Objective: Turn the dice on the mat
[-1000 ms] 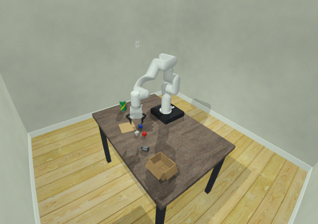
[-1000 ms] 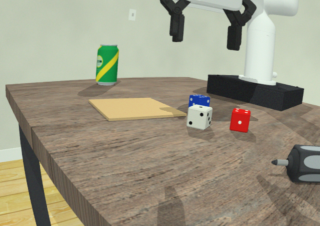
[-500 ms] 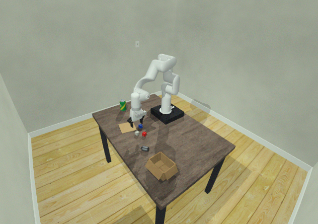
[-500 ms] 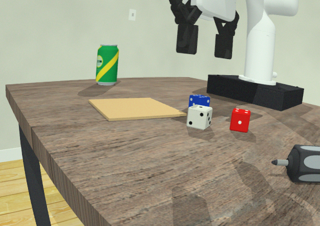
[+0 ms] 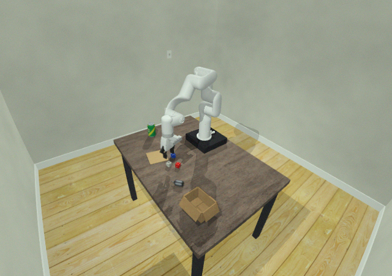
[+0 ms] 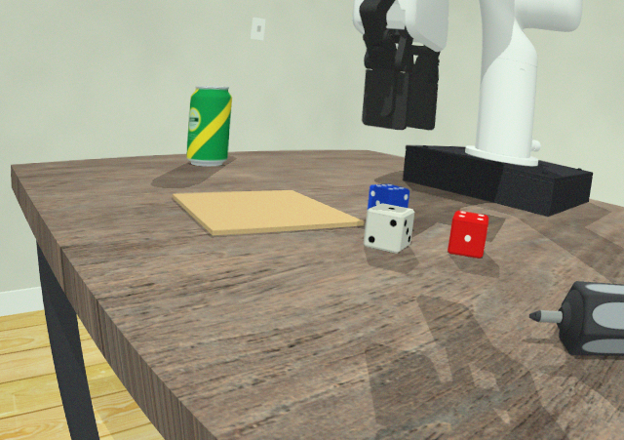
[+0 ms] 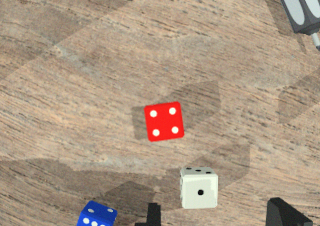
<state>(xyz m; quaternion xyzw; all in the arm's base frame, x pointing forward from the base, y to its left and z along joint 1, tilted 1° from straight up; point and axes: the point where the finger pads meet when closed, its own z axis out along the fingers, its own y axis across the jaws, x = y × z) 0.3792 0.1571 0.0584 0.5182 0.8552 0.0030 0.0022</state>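
Observation:
The white die (image 5: pixel 168 164) (image 6: pixel 388 228) (image 7: pixel 199 190) lies flat on the table with 1 on top, off the mat (image 5: pixel 155 156) (image 6: pixel 261 211), near its corner. The red die (image 5: pixel 177 164) (image 6: pixel 467 234) (image 7: pixel 164 121) lies flat on the table with 4 on top and 1 on a side. The blue die (image 5: pixel 173 155) (image 6: pixel 388 195) (image 7: pixel 99 214) lies behind the white die in the exterior view, several pips on top; the wrist view cuts it off. My gripper (image 5: pixel 168 155) (image 6: pixel 404 127) (image 7: pixel 214 224) is partly open and empty, pointing down above the table near the blue die and mat.
A dark screwdriver (image 5: pixel 179 183) (image 6: pixel 592 318) (image 7: pixel 300 8) lies in front of the red die. An open cardboard box (image 5: pixel 199 205) stands toward the table's near end. A green can (image 5: pixel 151 130) (image 6: pixel 210 125) stands behind the mat. The black robot base (image 5: pixel 206 141) (image 6: pixel 496 180) is at the back.

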